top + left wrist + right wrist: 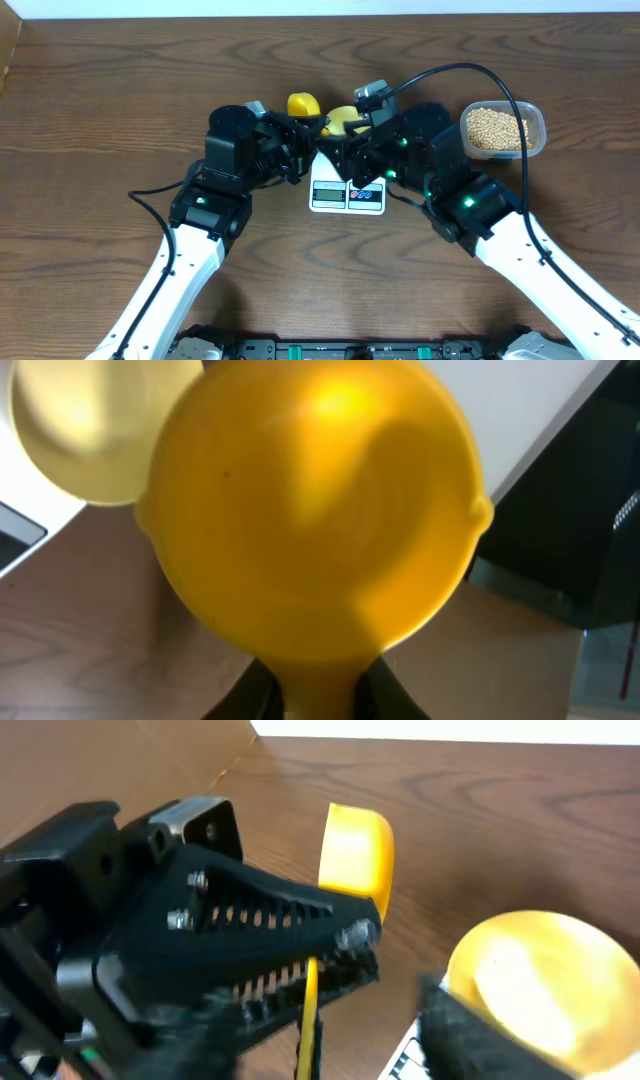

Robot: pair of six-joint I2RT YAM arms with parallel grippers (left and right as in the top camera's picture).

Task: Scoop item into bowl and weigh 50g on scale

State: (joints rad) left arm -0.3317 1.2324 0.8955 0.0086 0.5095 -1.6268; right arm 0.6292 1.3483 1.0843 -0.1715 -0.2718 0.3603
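Brown wooden table point(100, 120) filling your overhead view, arms hiding most of the white scale point(346, 196) at centre, beans point(493, 128) sitting in the clear tub point(537, 128) upper right, pale bowl point(342, 119) peeking out above the scale's display, left gripper point(318, 695) clamping the yellow scoop point(310, 510) by its handle, right gripper point(345, 148) crowding the same handle, its jaws too hidden for you to judge.

A robot lab bench: the left arm point(190, 255) and right arm point(545, 265) rise from a mounting rail point(330, 351) at the frame's bottom edge, cables point(460, 68) trailing over a wood-grain table point(90, 110), scale point(347, 197) at centre.
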